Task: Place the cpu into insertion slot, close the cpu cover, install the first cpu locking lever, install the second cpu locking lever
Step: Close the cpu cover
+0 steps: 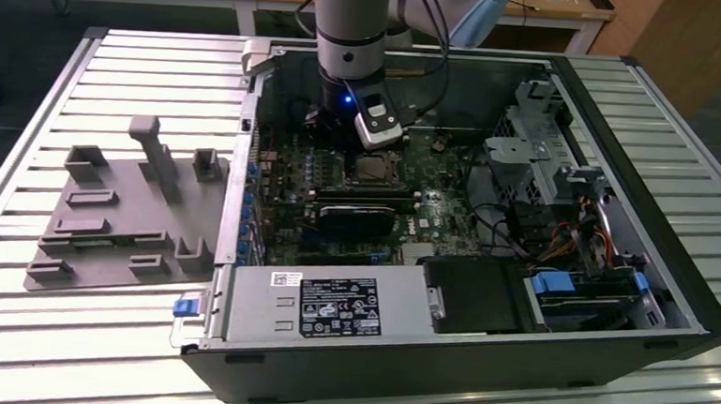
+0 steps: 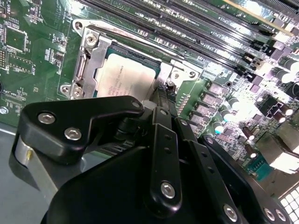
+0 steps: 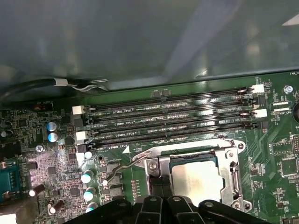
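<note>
Slatted metal table (image 1: 40, 333) carries an open computer case (image 1: 450, 381) lying on its side. Grey moulded fixture tray (image 1: 108, 233) sits just beside the case, on the exterior view's left.

Robot arm (image 1: 349, 32) reaches straight down into the case, over the far half of the green motherboard (image 1: 442, 212). Power supply (image 1: 329, 305) lies along the near wall.

Four long black memory slots (image 3: 173, 122) run side by side next to the socket area.

Gripper (image 2: 162, 95) is low over the board. Its tip is at the edge of the socket, seen in both wrist views (image 3: 157, 186). Jaws look drawn together, with nothing visible between them.

Cpu cover (image 3: 230, 173): the silver frame lies down flat around the chip.

Cpu (image 2: 124, 77) is seated in the insertion slot (image 3: 191, 160), pale metal face up and showing through the cover's cut-out. A dark strip of the slot shows along one edge of the chip.

Thin wire lever (image 3: 124, 165) angles out from the socket corner nearest the gripper. It stands clear of the cover, its free end near a row of capacitors (image 3: 86, 177).
</note>
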`<action>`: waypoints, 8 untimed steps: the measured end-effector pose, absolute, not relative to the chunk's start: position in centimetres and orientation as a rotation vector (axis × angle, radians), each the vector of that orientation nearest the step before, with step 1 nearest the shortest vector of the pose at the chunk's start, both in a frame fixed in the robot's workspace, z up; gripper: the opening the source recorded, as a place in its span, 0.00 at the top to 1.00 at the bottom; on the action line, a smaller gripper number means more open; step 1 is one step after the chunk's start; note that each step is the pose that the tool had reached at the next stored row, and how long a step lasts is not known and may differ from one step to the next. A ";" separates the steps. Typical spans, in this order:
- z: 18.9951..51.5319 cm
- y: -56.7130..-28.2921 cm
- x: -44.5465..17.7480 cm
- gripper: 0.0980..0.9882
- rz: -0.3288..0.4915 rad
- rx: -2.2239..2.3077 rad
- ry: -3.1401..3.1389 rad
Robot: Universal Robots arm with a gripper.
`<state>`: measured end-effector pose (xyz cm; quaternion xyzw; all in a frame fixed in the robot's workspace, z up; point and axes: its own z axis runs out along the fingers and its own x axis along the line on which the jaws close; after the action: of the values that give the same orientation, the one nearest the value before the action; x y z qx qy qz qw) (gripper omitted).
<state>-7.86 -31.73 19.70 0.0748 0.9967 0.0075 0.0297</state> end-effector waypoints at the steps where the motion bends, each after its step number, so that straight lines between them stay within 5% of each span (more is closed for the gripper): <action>1: 19.8 -31.7 -7.9 1.00 0.024 0.231 3.073; 8: 21.0 -31.7 -7.9 1.00 0.023 0.231 3.073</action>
<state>-7.86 -31.73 20.96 0.0748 0.9967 0.0075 0.0297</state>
